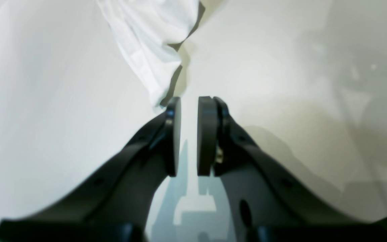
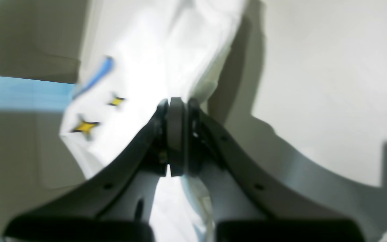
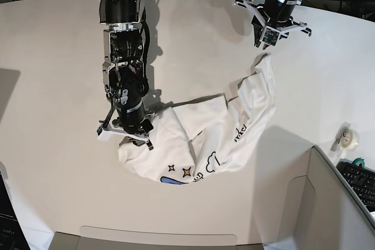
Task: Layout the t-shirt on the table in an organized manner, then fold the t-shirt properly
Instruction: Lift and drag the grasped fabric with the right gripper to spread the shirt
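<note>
Pinching t-shirt (image 2: 153, 57) edge, right fingers (image 2: 176, 134); left fingers (image 1: 207, 134) just short.

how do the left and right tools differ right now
The left tool has a gap between its pads with nothing in it; the right tool is pinched shut on the t-shirt. The left tool hovers just short of the shirt's tip over the bare table; the right sits on the bunched end. Both are black.

Bright, even overhead light fills the base view, and the arms cast soft grey shadows on the white surface (image 3: 53, 57). The right wrist view is blurred. The t-shirt (image 2: 153, 50) is overexposed, nearly blown out.
</note>
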Available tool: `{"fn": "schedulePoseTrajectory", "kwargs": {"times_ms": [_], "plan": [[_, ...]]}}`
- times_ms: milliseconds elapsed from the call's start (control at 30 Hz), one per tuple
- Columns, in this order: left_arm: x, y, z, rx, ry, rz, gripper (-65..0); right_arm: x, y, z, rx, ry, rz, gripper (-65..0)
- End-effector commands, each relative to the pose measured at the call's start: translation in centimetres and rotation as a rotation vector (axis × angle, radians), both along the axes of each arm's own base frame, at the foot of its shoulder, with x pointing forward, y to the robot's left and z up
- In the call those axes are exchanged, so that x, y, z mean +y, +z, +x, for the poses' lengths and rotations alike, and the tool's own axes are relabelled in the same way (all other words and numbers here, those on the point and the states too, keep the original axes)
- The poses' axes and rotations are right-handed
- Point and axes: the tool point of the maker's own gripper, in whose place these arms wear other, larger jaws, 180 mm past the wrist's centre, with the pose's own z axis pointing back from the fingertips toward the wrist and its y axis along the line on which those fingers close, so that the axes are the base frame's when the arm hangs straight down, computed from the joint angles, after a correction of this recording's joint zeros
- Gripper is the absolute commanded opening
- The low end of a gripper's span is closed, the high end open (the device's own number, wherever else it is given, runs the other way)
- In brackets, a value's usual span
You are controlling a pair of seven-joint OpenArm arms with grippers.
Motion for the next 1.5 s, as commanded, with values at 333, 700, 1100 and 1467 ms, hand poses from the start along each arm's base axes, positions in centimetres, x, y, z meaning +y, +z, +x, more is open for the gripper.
{"fn": "schedulePoseTrajectory", "kwargs": {"times_ms": [333,700,1100,1467], "plan": [[0.7,1.2,0.8,-0.048,0.009,0.012,-55.9,-1.4,4.3,-6.8,-0.107,0.082,-0.173,-65.0],[2.8,4.5,5.4,-0.169,-0.060,0.067,-55.8,-4.2,2.2,-17.4,0.070,0.342,-0.253,-65.0],[3.5,7.2,10.3,-0.207,-0.068,0.126,-55.8,-2.3,-2.6,-27.1,0.460,0.680,-0.070,-65.0],[4.1,6.7,11.0,-0.198,-0.057,0.129,-55.8,-0.7,0.6,-28.0,0.465,0.821,0.167,-65.0]]}}
